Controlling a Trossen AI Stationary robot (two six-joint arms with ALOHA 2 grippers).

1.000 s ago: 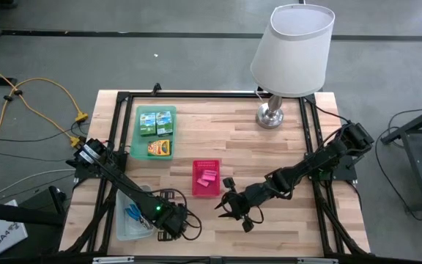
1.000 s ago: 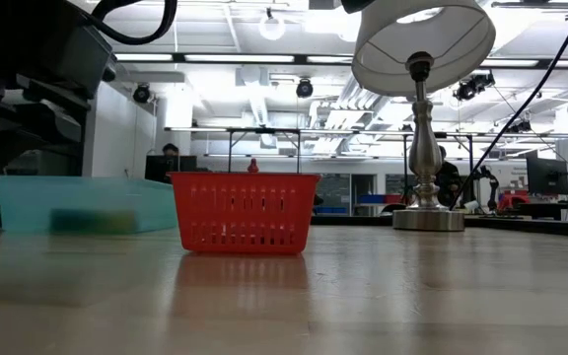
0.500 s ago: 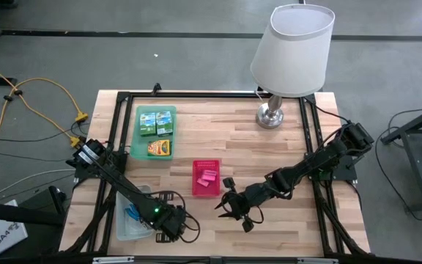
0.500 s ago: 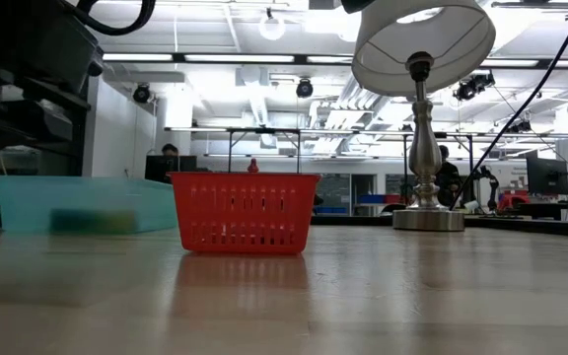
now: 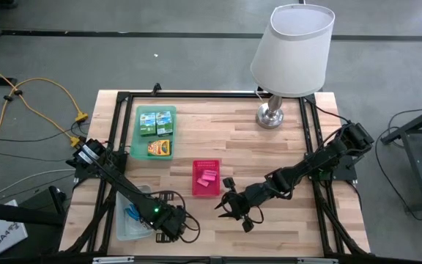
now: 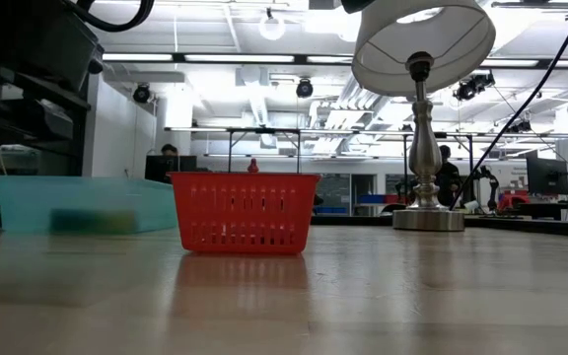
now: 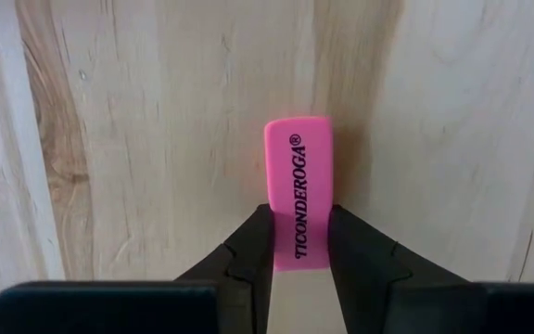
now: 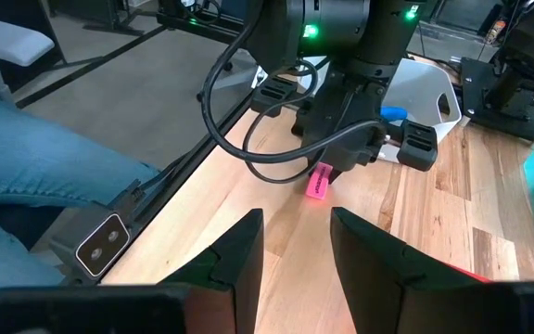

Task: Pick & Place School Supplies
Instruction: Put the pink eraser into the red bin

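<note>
Gripping pink eraser (image 7: 298, 192) now: left gripper (image 7: 299, 243) has fingers (image 7: 253, 243) pressed on both long sides, eraser flat on table (image 5: 269, 150) near front edge, beside clear bin (image 5: 127, 224). You should confirm squeeze firm, then lift straight up before swinging toward red basket (image 5: 206, 177). Front edge close; bin just beside. Right gripper (image 8: 295, 243) waits near basket, fingers apart, empty; keep your path clear of it.

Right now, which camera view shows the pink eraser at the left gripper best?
The left wrist view: the eraser fills the middle, between the left gripper fingers. The right wrist view shows it small; the high view hides it, and the low view shows only a sliver at its left edge.
</note>
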